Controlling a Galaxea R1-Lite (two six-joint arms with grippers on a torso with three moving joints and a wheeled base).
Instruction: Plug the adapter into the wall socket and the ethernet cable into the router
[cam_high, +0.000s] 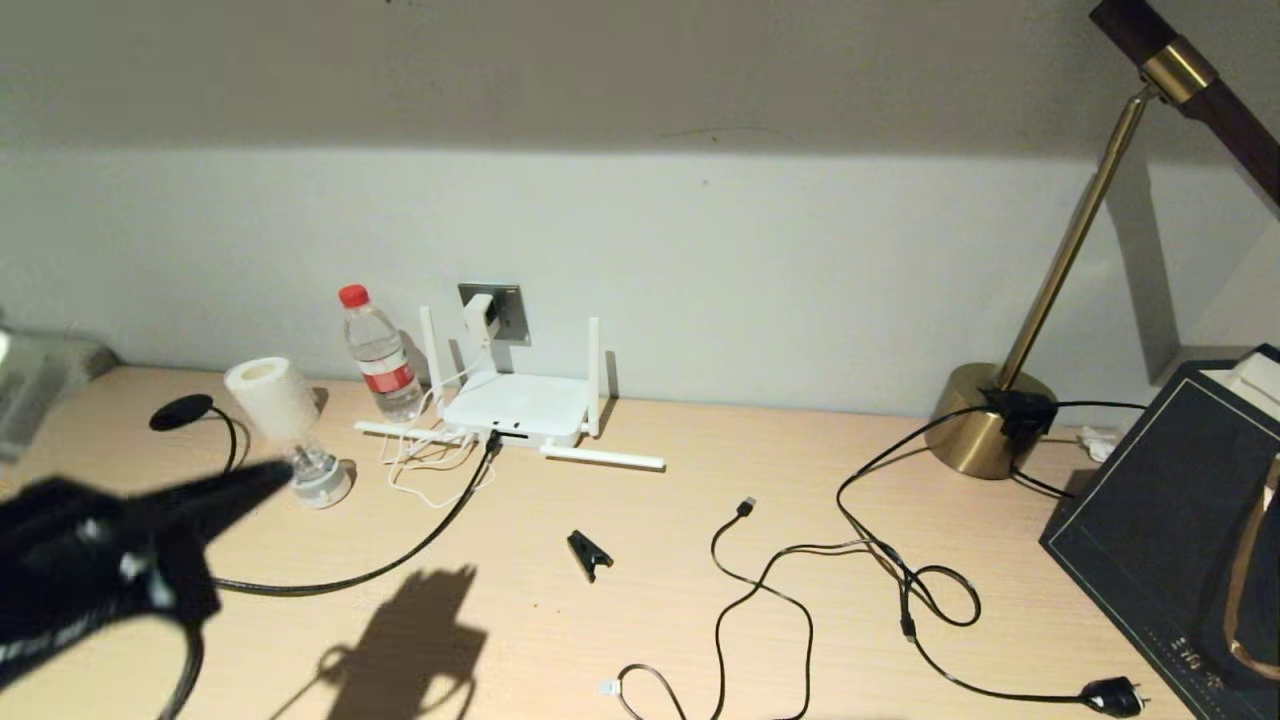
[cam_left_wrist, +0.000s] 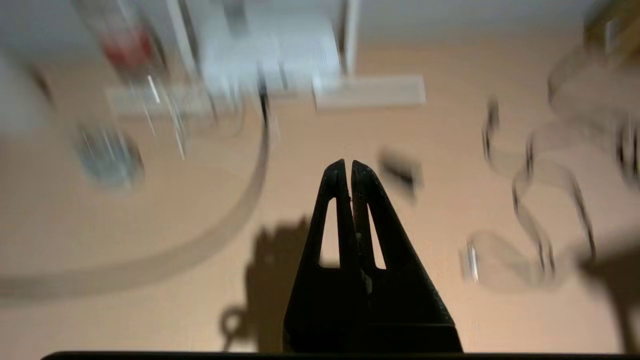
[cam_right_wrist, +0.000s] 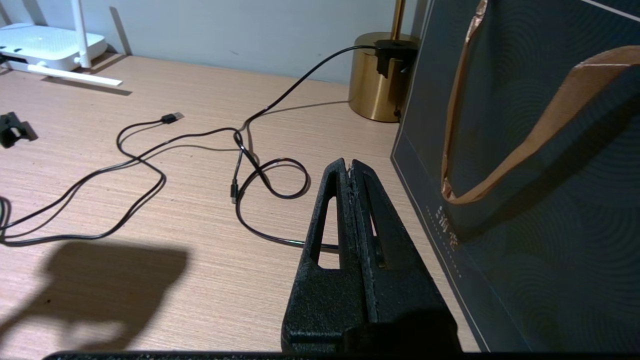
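The white adapter (cam_high: 481, 317) sits in the grey wall socket (cam_high: 508, 311), its thin white cord hanging down behind the router (cam_high: 520, 405). The black ethernet cable (cam_high: 400, 558) runs from the router's front ports across the desk to the left; its oval disc (cam_high: 180, 411) lies at the far left. My left gripper (cam_high: 278, 476) hovers over the near left of the desk, shut and empty, fingertips (cam_left_wrist: 342, 169) together, pointing toward the router (cam_left_wrist: 280, 55). My right gripper (cam_right_wrist: 348, 164) is shut and empty high over the right side of the desk, beside a dark bag (cam_right_wrist: 525, 175).
A water bottle (cam_high: 380, 352) and a paper roll (cam_high: 268, 398) stand left of the router. A small black clip (cam_high: 588, 552), a USB-tipped cable (cam_high: 745, 507), and a lamp cord with black plug (cam_high: 1112, 695) lie mid-desk. The brass lamp base (cam_high: 985, 420) and dark bag (cam_high: 1170, 520) fill the right.
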